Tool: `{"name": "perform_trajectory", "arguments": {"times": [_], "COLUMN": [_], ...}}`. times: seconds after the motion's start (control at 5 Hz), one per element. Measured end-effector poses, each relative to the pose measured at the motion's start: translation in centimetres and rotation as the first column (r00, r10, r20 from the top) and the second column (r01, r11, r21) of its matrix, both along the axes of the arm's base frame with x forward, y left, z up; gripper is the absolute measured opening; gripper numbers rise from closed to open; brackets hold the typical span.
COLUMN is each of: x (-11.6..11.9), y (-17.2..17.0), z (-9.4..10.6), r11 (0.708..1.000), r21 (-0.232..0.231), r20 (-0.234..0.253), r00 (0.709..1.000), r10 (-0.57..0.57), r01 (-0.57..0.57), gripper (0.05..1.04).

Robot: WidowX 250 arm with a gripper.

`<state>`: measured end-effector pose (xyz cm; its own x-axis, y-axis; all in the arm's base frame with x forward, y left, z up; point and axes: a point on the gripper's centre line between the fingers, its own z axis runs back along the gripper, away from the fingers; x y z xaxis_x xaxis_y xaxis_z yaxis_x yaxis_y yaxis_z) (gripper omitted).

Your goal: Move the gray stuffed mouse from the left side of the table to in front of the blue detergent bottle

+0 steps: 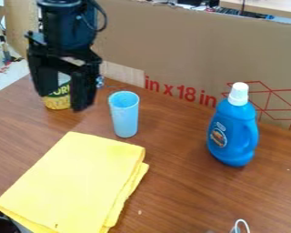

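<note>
Black and two-fingered, the claw hangs over the far left part of the brown worktop, its fingers spread apart and released, with nothing gripped between them. Nearest to it is a can with a yellow and green label, upright just behind and below the claw and seen partly through the gap; the claw hides some of it, so whether the can is sealed or open I cannot tell. Just beside the claw, on its right in the view, stands a light blue cup, upright with its open mouth facing up; the inner wall shows near the rim, but how far down it may be filled cannot be made out. Well apart from the claw, farther right, a blue bottle with a side handle stands upright, closed by a white cap; its opaque wall conceals the contents. Nearer the camera than the claw lies a folded yellow cloth, flat, its layers showing along the right side. Beyond that, in the near left corner, is part of a dark round vessel, cut off by the edge. Behind the claw rises a cardboard panel with red print.
</note>
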<state>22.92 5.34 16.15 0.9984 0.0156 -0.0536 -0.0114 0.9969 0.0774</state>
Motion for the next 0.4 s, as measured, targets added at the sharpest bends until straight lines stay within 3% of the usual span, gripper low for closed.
{"name": "perform_trajectory", "arguments": {"times": [0.2, 0.4], "x": [0.87, 1.69], "y": [0.39, -0.51], "z": [-1.15, -1.74], "r11": [1.0, 0.98], "r21": [0.001, -0.063], "r20": [-0.076, -0.016], "r00": [0.997, 0.982], "r10": [-0.027, -0.191], "r01": [0.027, 0.189], "gripper": [1.001, 1.001]}}
